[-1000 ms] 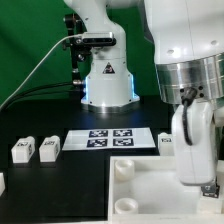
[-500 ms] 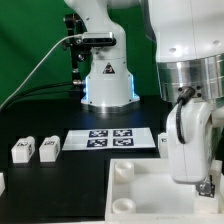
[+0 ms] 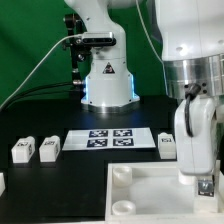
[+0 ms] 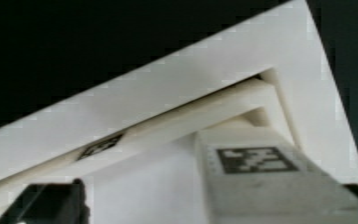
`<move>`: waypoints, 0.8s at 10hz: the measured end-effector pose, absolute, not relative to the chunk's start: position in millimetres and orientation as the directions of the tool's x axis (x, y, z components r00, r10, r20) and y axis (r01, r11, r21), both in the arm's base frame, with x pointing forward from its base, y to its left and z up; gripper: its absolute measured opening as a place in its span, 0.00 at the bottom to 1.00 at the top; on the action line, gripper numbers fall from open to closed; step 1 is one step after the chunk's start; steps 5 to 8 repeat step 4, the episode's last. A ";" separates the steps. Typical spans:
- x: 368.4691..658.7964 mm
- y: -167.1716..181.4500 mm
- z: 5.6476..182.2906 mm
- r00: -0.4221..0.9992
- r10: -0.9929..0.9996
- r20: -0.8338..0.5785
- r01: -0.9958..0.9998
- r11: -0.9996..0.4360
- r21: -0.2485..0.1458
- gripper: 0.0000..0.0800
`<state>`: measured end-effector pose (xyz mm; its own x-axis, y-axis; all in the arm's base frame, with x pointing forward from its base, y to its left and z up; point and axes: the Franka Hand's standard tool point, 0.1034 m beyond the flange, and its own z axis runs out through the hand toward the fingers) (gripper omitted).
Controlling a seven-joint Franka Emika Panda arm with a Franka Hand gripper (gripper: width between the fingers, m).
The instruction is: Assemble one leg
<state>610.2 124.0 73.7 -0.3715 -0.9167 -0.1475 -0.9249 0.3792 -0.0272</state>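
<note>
Broadly, the arm (image 3: 190, 70) fills the exterior view's right, a glossy white casing over a ribbed metal collar, pointing straight down. Under it lies the black matte surface (image 3: 40, 120), and at the front the big square white panel (image 3: 150, 195), smooth plastic with raised edges and round sockets at its corners. The marker board (image 3: 110, 138), thin and flat, lies mid-surface with its black-and-white tags. The wrist hangs upright over the panel's far side, and the fingers (image 3: 203, 187) reach down to the panel there; they stand wide apart, still opening, and hold nothing. In the wrist view one dark finger (image 4: 48, 200) shows at the frame's edge over white plastic. Smallest are the legs, chunky white blocks with square tags: one leg (image 3: 167, 143) sits on the surface just beside the wrist, on the exterior view's left of it, and two more legs (image 3: 36, 149) stand close together well apart at that view's left.
</note>
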 end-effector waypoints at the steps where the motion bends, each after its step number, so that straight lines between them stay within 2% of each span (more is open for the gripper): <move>1: 610.5 124.4 77.4 -0.368 -0.918 -0.151 -0.926 0.376 -0.030 0.81; 8: 609.8 124.1 74.4 -0.368 -0.918 -0.148 -0.926 0.375 -0.028 0.81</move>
